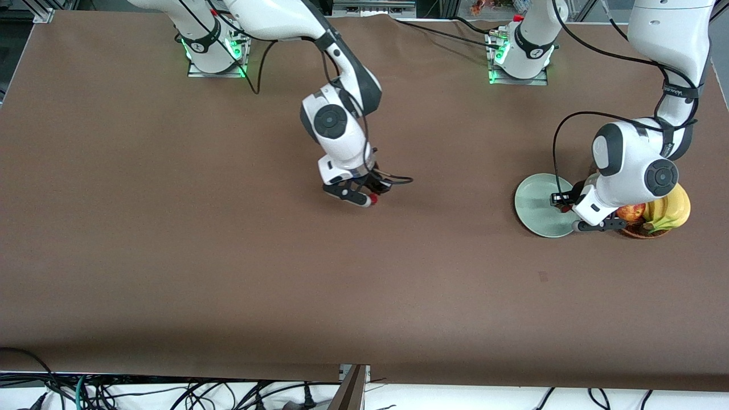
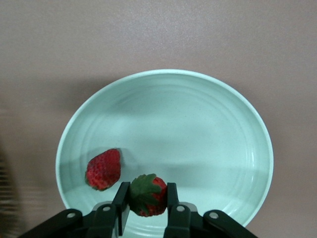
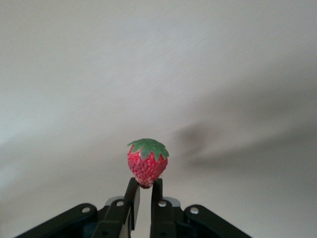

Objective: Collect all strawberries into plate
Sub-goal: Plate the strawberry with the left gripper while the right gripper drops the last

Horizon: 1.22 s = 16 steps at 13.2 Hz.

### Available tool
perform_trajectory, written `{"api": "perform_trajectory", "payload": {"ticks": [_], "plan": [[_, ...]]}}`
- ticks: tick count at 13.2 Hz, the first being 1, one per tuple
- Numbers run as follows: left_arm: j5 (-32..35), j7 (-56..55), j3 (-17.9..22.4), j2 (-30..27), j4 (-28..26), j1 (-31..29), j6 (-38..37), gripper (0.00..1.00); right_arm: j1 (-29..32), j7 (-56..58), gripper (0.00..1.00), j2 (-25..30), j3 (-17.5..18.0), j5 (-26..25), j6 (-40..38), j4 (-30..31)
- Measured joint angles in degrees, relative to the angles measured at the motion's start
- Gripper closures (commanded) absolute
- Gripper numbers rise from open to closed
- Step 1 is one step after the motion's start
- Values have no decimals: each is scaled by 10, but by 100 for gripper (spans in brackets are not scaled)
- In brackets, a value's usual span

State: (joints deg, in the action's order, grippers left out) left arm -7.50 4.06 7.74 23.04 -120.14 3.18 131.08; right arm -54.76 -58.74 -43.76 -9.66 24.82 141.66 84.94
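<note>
Left gripper (image 2: 145, 204) clamped on a strawberry (image 2: 147, 195) over the mint plate (image 2: 218, 129), beside one lying berry (image 2: 103, 169); basket (image 1: 641, 230) with banana (image 1: 672, 209) and apple (image 1: 631, 213) adjoining. Right gripper (image 3: 145, 194) pinching another strawberry (image 3: 147, 161) above mid-table.

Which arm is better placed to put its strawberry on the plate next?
The left. Its claw is shut on a strawberry directly over the plate, where one berry already lies. The right claw grips its strawberry over bare table mid-table.

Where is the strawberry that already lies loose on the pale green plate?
In the left wrist view, the loose red strawberry lies on the round mint-green plate, beside the berry held by the left gripper.
</note>
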Motion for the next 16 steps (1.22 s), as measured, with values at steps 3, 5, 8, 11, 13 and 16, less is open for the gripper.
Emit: {"api": "perform_trajectory", "payload": {"ticks": [3,5,8,11,13,16], "plan": [[0,1,-3,0,5,3,2,0,-9,-93,85,-52,34,0,97,-66],[0,1,-3,-14,15,5,-16,0,-28,-145,81,-91,45,0,189,-83],[0,1,-3,-50,21,6,-49,0,-55,-207,21,-142,46,0,258,-122],[0,0,-6,-58,21,8,-53,0,-47,-216,16,-140,35,0,214,-158],[-1,-8,-17,-58,20,10,-53,0,-13,-200,15,-116,28,0,111,-180],[-1,-76,-68,-58,20,11,-47,0,68,-83,3,-55,27,-1,-68,-189]]}}
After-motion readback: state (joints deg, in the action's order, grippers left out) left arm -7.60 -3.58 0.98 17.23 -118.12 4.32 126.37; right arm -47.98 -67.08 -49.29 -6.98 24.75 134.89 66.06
